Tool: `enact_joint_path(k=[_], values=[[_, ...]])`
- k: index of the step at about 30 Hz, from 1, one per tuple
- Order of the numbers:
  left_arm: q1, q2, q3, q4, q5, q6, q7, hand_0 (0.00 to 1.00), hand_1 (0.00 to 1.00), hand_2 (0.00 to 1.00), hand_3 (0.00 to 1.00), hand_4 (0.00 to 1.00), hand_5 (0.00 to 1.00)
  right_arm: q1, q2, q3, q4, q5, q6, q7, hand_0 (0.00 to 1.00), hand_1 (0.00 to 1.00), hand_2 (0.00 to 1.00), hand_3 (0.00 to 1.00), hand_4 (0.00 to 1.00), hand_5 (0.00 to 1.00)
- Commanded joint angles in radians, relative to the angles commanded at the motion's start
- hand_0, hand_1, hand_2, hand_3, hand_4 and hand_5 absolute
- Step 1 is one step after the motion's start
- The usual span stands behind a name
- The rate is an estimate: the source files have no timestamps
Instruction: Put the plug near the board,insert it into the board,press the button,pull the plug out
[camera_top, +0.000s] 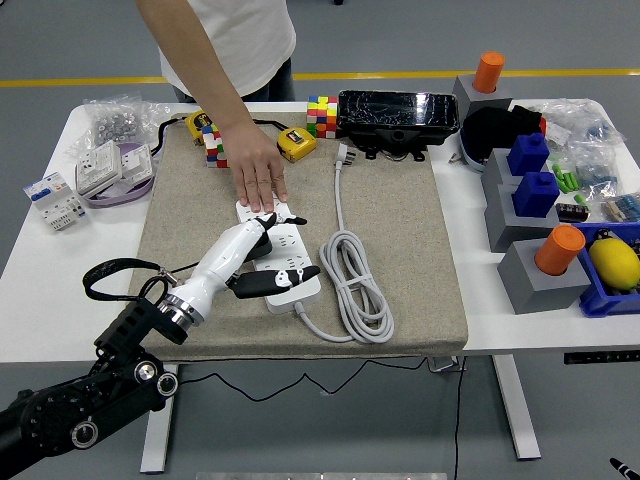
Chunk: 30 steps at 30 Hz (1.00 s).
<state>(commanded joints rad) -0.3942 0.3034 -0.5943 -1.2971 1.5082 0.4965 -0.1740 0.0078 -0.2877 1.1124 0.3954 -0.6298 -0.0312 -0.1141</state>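
A: Left robot hand (262, 262), white shell with black fingers, over the long white plastic power strip (280, 255) mid-mat. Fingers curled around something dark at the strip's middle, likely the black plug (262, 240); grip partly hidden, so hard to confirm.

B: Person's hand (257, 175) flat on the strip's far end, pinning it. Right robot hand barely in view, just a fingertip at the bottom right corner.

A: Plug probably light, rigid, smooth plastic; best pinched by the body, not the cord.

B: Strip hard, slick, liable to slide on the coarse beige felt mat (400, 250). White cable (352, 285) coiled just right, limp, rubbery.
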Motion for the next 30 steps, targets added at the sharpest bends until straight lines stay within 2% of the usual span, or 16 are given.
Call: enact_joint_path(k=[7,8,13,14,19,20,25,26,28,30], values=[[0.034,0.027,-0.025,-0.116,0.0,-0.021,0.021,0.784,0.821,0.793,0.759,0.943,0.653,-0.001,-0.001,0.0,0.001,-0.001,0.0,0.0,0.57,0.663,0.677,0.603,0.973,0.491],[0.042,0.033,-0.029,-0.137,0.003,-0.034,0.036,0.43,0.563,0.606,0.749,0.919,0.585,-0.001,-0.001,0.0,0.001,-0.001,0.0,0.0,0.57,0.664,0.677,0.603,0.974,0.49],[0.066,0.059,-0.044,-0.233,0.039,-0.116,0.154,0.43,0.563,0.606,0.749,0.919,0.585,-0.002,-0.002,0.001,0.0,-0.002,0.0,-0.001,0.57,0.664,0.677,0.603,0.974,0.49],[0.067,0.061,-0.044,-0.239,0.042,-0.12,0.163,0.197,0.229,0.325,0.798,0.912,0.513,-0.002,-0.002,0.001,0.0,-0.002,0.0,-0.001,0.57,0.664,0.677,0.603,0.974,0.49],[0.066,0.067,-0.059,-0.298,0.122,-0.23,0.316,0.197,0.229,0.325,0.798,0.912,0.513,-0.001,-0.003,0.001,0.002,-0.002,0.0,-0.001,0.57,0.664,0.677,0.603,0.974,0.49],[0.065,0.067,-0.061,-0.311,0.137,-0.26,0.352,0.097,0.07,0.144,0.866,0.937,0.552,-0.001,-0.004,0.001,0.002,-0.002,0.0,-0.001,0.57,0.664,0.677,0.603,0.973,0.491],[0.062,0.067,-0.063,-0.334,0.174,-0.362,0.496,0.097,0.07,0.144,0.866,0.937,0.552,-0.001,-0.004,0.0,0.002,-0.002,0.0,-0.001,0.57,0.664,0.677,0.603,0.973,0.491],[0.062,0.067,-0.063,-0.335,0.174,-0.371,0.51,0.082,0.074,0.137,0.915,0.93,0.53,-0.001,-0.004,0.0,0.002,-0.002,0.0,-0.001,0.57,0.664,0.677,0.603,0.973,0.491],[0.061,0.067,-0.061,-0.331,0.176,-0.405,0.552,0.082,0.074,0.137,0.915,0.93,0.53,-0.002,-0.004,-0.001,0.002,-0.002,0.001,-0.001,0.57,0.664,0.677,0.603,0.973,0.491],[0.06,0.067,-0.06,-0.326,0.176,-0.417,0.566,0.082,0.074,0.137,0.915,0.93,0.53,-0.002,-0.004,-0.002,0.001,-0.002,0.001,-0.001,0.57,0.664,0.677,0.603,0.973,0.491]])
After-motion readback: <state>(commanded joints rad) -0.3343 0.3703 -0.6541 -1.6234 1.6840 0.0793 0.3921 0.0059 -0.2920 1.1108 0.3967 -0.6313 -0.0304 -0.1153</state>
